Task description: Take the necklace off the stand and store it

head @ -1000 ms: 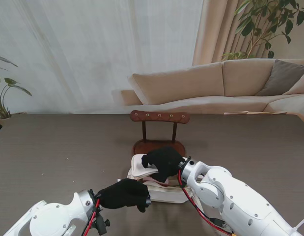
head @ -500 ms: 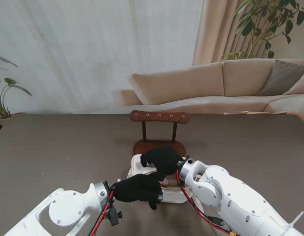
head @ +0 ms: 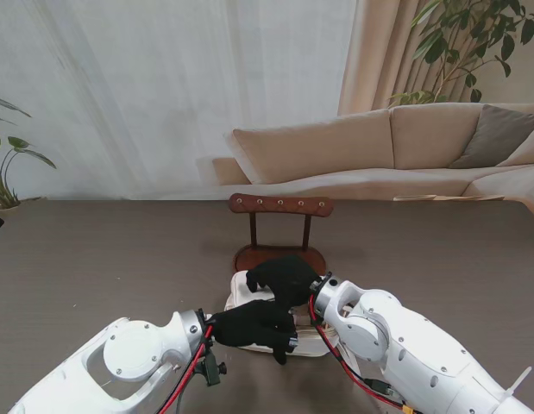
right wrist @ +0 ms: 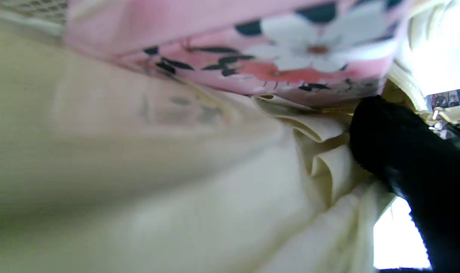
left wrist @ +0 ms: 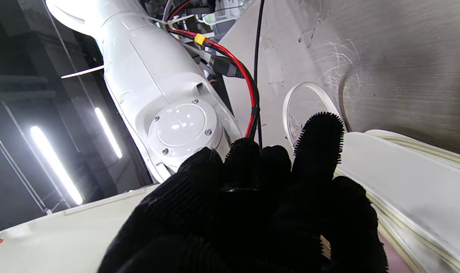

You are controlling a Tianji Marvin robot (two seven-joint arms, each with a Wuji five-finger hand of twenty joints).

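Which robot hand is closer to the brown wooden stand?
The right hand; it sits on the cream case right next to the wooden stand. The left hand is nearer to me.

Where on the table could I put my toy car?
The brown table is bare left and right of the wooden necklace stand. It's crowded in the middle, where both black-gloved hands sit on the cream box.

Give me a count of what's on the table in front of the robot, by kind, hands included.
Black-gloved hands: 2, the left hand and the right hand, both over the case.
Wooden necklace stand: 1, with no necklace visible on it.
Cream storage case: 1, pink floral lining inside.
Total: 4
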